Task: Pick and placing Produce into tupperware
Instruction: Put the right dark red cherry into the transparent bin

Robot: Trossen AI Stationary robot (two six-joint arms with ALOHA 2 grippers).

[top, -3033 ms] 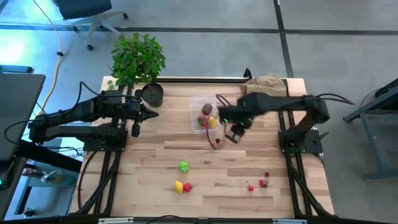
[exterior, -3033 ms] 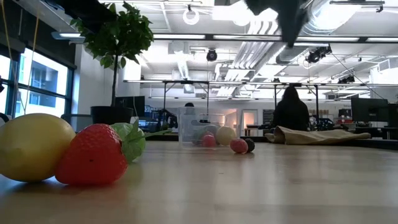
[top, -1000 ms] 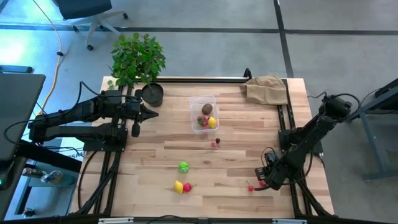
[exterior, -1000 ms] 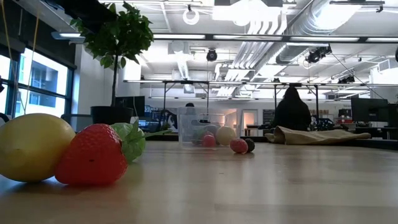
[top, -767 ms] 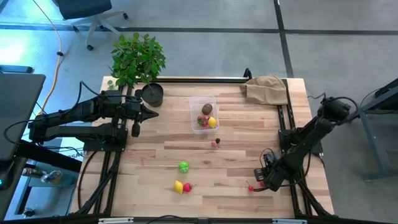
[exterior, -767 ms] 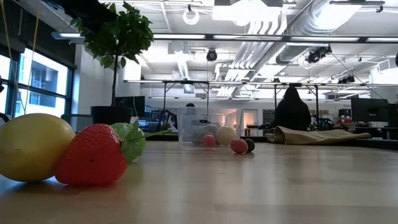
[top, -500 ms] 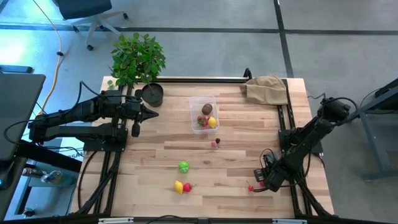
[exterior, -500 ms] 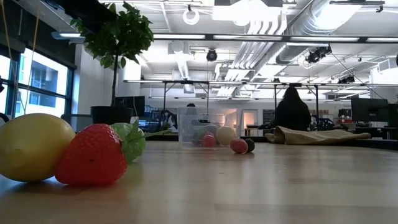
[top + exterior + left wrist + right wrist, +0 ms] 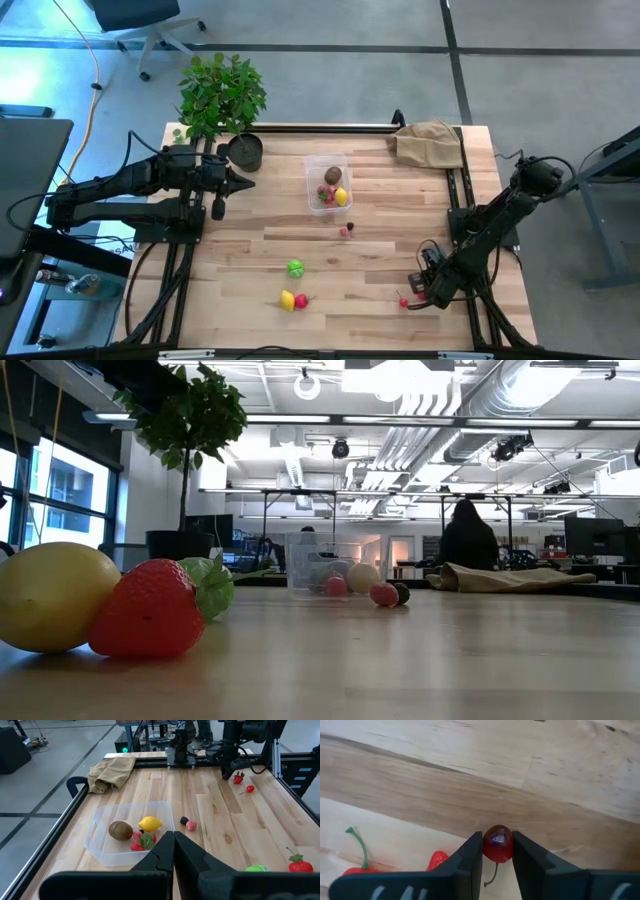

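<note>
Right hand (image 9: 497,851): you have its fingers pinched narrow on a dark red cherry (image 9: 497,843), low at the counter's (image 9: 380,255) near right edge.
Tupperware (image 9: 327,183): well away, toward the far middle; that's your carry direction.
Left hand (image 9: 173,851): fully closed, empty, parked beside the plant pot.

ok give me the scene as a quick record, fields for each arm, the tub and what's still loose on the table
right gripper: low at the table's near right corner, jaws closed on a cherry
left gripper: shut, empty, waiting at the far left beside the plant pot
tub: far centre, holds a kiwi, a lemon and strawberries
loose: two small pieces just outside the tub, green one, lemon and strawberry pair, red pieces by the right gripper
other: paper bag at far right
</note>
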